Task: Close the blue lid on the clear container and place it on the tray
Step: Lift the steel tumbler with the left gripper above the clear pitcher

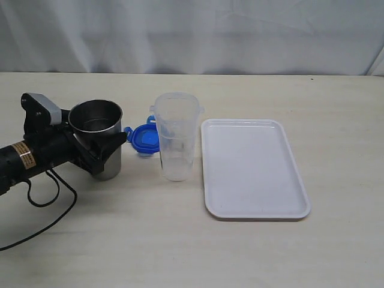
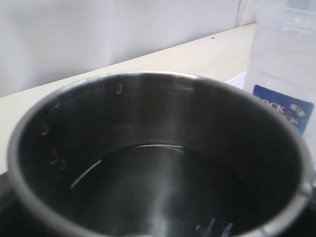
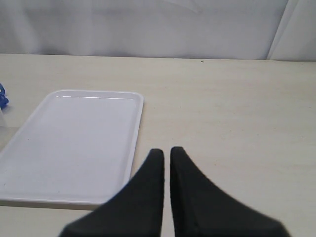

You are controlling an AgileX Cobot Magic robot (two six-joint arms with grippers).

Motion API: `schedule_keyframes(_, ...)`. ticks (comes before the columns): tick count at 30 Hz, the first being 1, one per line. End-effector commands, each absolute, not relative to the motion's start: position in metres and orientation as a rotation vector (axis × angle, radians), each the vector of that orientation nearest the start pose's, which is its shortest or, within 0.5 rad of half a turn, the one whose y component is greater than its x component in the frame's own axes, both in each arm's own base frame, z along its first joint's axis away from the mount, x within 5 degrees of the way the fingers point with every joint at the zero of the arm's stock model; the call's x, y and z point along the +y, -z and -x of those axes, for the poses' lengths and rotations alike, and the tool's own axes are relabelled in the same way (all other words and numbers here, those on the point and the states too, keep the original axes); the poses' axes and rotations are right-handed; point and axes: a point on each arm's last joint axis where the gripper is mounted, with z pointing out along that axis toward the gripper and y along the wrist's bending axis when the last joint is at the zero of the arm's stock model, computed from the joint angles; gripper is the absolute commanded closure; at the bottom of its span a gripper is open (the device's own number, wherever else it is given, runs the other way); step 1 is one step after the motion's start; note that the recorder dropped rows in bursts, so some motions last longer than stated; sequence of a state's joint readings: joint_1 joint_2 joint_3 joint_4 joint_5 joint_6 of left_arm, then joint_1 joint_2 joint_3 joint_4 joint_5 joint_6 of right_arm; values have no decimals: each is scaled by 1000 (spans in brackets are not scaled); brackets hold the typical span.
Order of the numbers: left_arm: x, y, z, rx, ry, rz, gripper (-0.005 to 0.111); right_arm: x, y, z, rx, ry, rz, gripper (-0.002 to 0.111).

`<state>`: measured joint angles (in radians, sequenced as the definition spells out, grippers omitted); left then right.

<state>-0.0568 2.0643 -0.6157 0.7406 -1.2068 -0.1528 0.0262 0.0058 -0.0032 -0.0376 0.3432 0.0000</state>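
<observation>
**Exterior view.** Tall clear tapered plastic container (image 1: 176, 141) upright on the pale table (image 1: 180, 240), just beside the left edge of the flat white rectangular tray (image 1: 255, 168), not on it. Small bright blue snap-flap lid (image 1: 144, 139) flat on the table behind and to the left of the container, between it and the grey stainless-steel cup (image 1: 96, 120); not fitted. Left gripper (image 1: 109, 153) clasped round the cup, 1 finger on each side, apparently in contact. Right arm out of frame.

**Left wrist view.** Frame filled by the cup (image 2: 158, 163) interior, with what looks like liquid low inside; gripper fingers partly shown at the lower corners. Container wall (image 2: 284, 54) close beside, carrying a blue printed label (image 2: 284, 111) not made out in the exterior view.

**Right wrist view.** Right gripper (image 3: 167, 150) above bare table beside the tray (image 3: 74, 143), on the side away from the container. Fingers almost together with only a narrow slit, nothing held. Sliver of the lid (image 3: 2, 96) at the frame edge.

**Handling.**
- Container judged light, thin-walled, smooth and easily tipped. Best taken round the mid-body with a moderate squeeze, and steadied while the lid is pressed on.
- Lid judged light, stiff and low-lying. Best held by 2 opposite edges, clear of the flaps.
</observation>
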Motion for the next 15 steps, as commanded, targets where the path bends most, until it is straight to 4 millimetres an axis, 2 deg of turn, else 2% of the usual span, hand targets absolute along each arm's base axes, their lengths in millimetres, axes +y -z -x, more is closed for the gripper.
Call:
schedule_keyframes(1, -77, -95, -305, 1672, 577, -671, 107, 0, -182, -53, 1827, 19, 47, 104)
schedule_keyframes(6, -77, -99, -311, 1658, 574, -650, 107, 0, -182, -53, 1827, 19, 47, 104)
schedule_keyframes(15, -78, -114, -334, 1600, 600, -603, 107, 0, -182, -53, 1827, 19, 47, 104)
